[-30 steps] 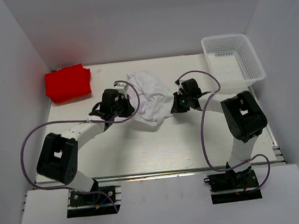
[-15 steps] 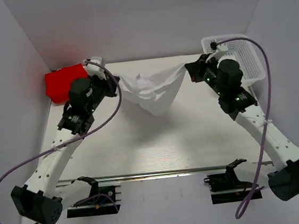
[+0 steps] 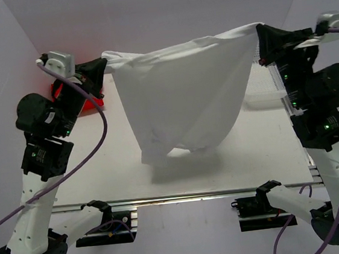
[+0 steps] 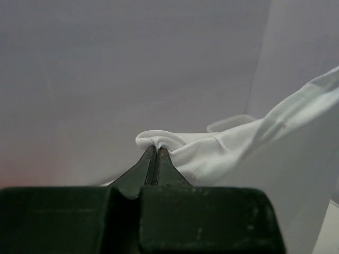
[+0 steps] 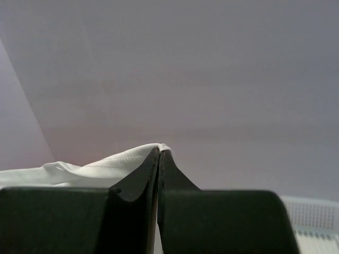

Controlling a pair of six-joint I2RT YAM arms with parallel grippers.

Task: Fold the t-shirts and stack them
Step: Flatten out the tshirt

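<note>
White walls close in a pale surface [image 3: 234,162], seen from above. Over it the white t-shirt [image 3: 184,95] hangs as a wide sheet, lifted clear of the back half. The left tool [image 3: 103,66] is pinched shut on one top corner and the right tool [image 3: 259,35] on the other. The stretched top edge runs left to right, sagging a little in the middle. From it the cloth tapers down toward the front edge. Whether its lowest fold touches the surface is unclear. The red t-shirt [image 3: 89,104] lies folded at the back left corner, partly hidden by the left arm. A mesh basket [image 3: 262,97] sits at the back right, partly hidden by the right arm and the cloth's edge.

From the left wrist, the closed jaws bunch a small fold of white cloth [image 4: 212,153], which trails off to the right.

From the right wrist, the jaws are clamped on a stitched edge [image 5: 106,164] that runs left.

The shirt looks light, limp and easy to crease, so corners and seams are likely the best places to hold it.
</note>
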